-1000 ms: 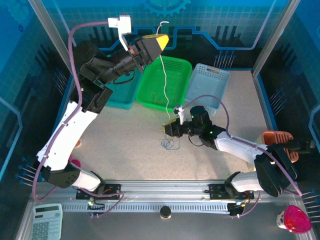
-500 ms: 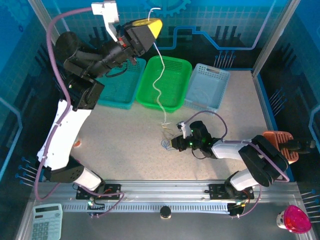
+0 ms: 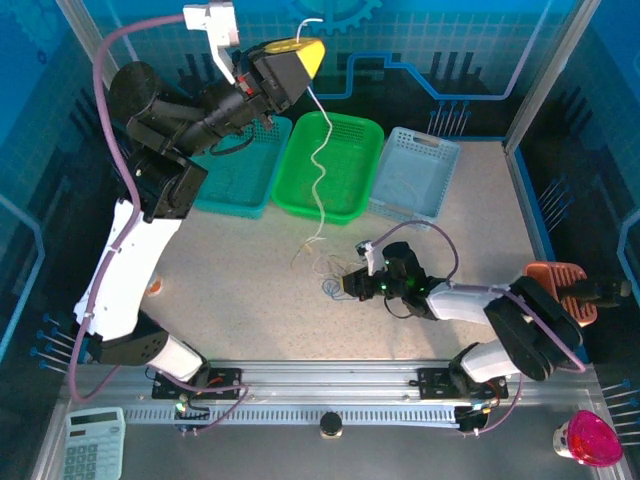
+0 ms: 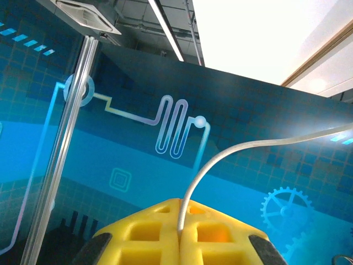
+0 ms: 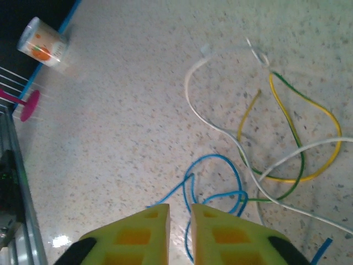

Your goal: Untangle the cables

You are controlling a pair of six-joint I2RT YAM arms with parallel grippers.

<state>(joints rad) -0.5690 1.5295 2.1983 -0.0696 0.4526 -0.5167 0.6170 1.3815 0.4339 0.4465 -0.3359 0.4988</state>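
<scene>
White cable (image 4: 226,150) is clamped in my closed left jaws; overhead it dangles to the counter (image 3: 230,270). Right jaws stand slightly parted over blue cable (image 5: 215,157) and yellow cable (image 5: 338,135); I can't tell whether they grip anything.

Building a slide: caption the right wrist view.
Right gripper, jaws slightly apart, poised over a blue cable tangled with a white cable and a yellow cable on the table.

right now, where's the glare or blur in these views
left wrist: bright ceiling panel blown out white above the thin white cable; right wrist: small glare spot on the speckled tabletop, clear plastic cup looks soft; top external: evenly lit
</scene>
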